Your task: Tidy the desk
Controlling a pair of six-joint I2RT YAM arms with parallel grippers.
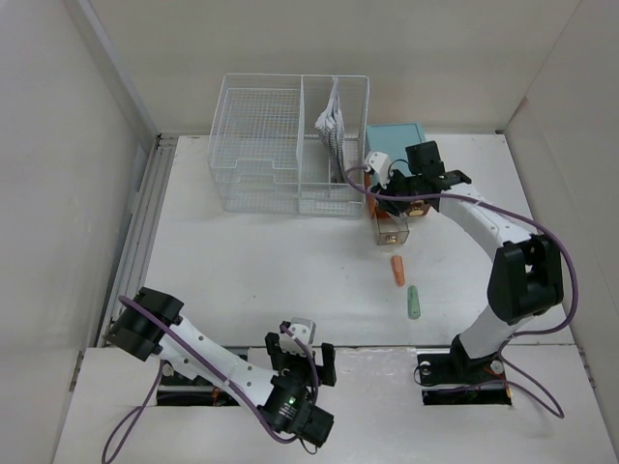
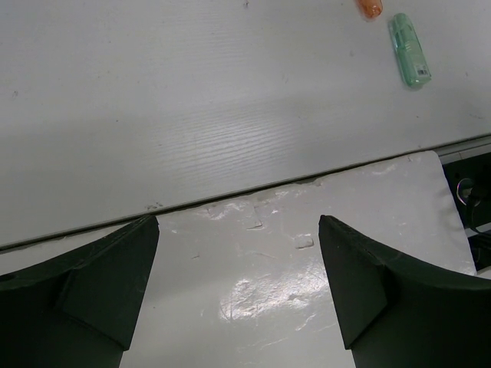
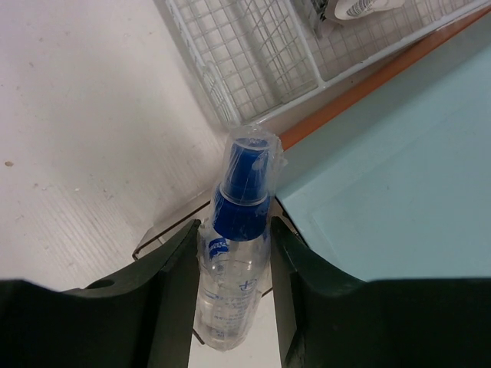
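The right gripper [image 3: 232, 238] clamps a clear spray bottle [image 3: 245, 176] with a blue nozzle at the corner of the teal drawer box [image 3: 383, 176], near the white wire basket [image 1: 261, 135]. The left gripper [image 2: 238, 230] stands wide open and empty over the near edge of the white desk [image 1: 271, 261], which spreads beneath both arms.

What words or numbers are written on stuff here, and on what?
No text reads clearly.
Spray bottle: blue badge and small print, too blurred.
Green marker: white label, too small.
Striped cloth in the wire basket: dark marks, unreadable.
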